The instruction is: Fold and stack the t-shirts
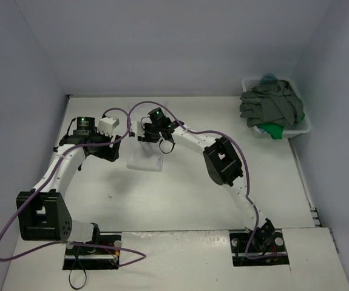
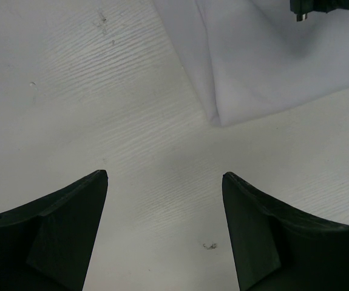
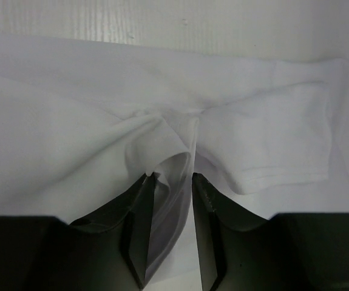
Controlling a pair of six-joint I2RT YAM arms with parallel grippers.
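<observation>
A white t-shirt (image 1: 145,159) lies partly folded on the table behind the middle. My right gripper (image 1: 156,142) slants down over its middle. In the right wrist view the right gripper (image 3: 173,177) is open a little, and a raised fold of the white t-shirt (image 3: 71,121) stands loosely between its fingers. My left gripper (image 1: 104,150) hangs just left of the shirt. In the left wrist view the left gripper (image 2: 165,176) is wide open over bare table, with the corner of the white t-shirt (image 2: 271,60) ahead of it to the right.
A white lattice basket (image 1: 304,127) stands at the back right. It holds a dark grey t-shirt (image 1: 271,106), a green t-shirt (image 1: 274,130) and a bit of teal-blue cloth (image 1: 270,77). Walls close in the table on the left, back and right.
</observation>
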